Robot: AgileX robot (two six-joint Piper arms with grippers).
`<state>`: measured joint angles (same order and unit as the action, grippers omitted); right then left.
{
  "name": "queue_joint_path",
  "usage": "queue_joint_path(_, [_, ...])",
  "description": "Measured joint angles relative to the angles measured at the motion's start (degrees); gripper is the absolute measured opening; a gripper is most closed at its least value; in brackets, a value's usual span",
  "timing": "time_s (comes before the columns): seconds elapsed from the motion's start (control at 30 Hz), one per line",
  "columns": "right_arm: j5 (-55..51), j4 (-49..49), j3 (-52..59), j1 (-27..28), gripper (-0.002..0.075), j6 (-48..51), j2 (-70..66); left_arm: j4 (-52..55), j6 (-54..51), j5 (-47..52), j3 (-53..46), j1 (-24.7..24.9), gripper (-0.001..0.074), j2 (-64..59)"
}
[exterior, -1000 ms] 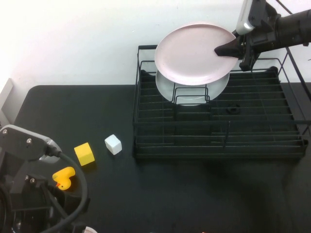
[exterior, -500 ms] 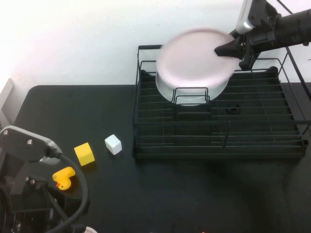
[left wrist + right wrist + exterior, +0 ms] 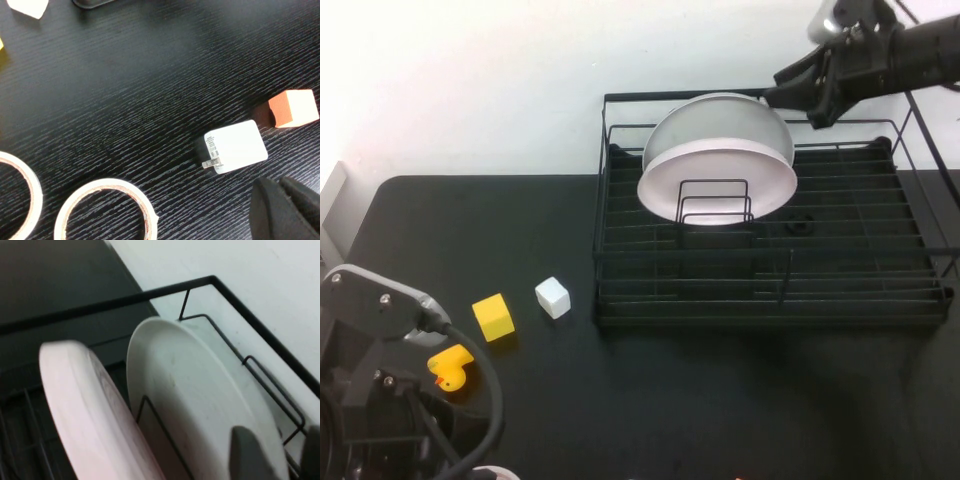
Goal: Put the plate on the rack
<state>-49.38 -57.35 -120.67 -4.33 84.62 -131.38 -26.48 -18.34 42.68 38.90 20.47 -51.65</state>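
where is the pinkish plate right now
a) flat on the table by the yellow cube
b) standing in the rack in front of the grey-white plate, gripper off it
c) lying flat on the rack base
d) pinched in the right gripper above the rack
b: the plate leans upright in the rack in front of the grey-white plate, while the right gripper hangs open above, clear of it.

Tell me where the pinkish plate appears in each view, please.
High view: plate, front of two standing in the rack; right tool open above, behind it.
Right wrist view: the pink disc beside the grey-white plate.
Left wrist view: absent; the shut left tool over the table.
Shared landmark: the rack's black top rail.
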Motion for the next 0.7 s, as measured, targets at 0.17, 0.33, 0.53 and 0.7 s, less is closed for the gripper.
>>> queue_joint_path(0.17, [-0.39,0.77,0.0,0.59,0.005,-6.78,4.58,0.12,-0.61,0.0,0.0,0.0,0.0,0.0])
queue_joint_path(0.33, [-4.09,1.01,-0.11,1.79,0.0008,-12.56,9.73,0.12,-0.75,0.1,0.0,0.0,0.0,0.0])
queue_joint_path(0.53, [-19.03,7.83,-0.06,-0.2,0.0001,-13.41,11.32,0.12,-1.0,-0.01,0.0,0.0,0.0,0.0])
queue_joint_path(0.7, [-20.88,18.33,1.07,-5.82,0.0,-15.2,10.19,0.12,-1.86,-1.02,0.0,0.0,0.0,0.0])
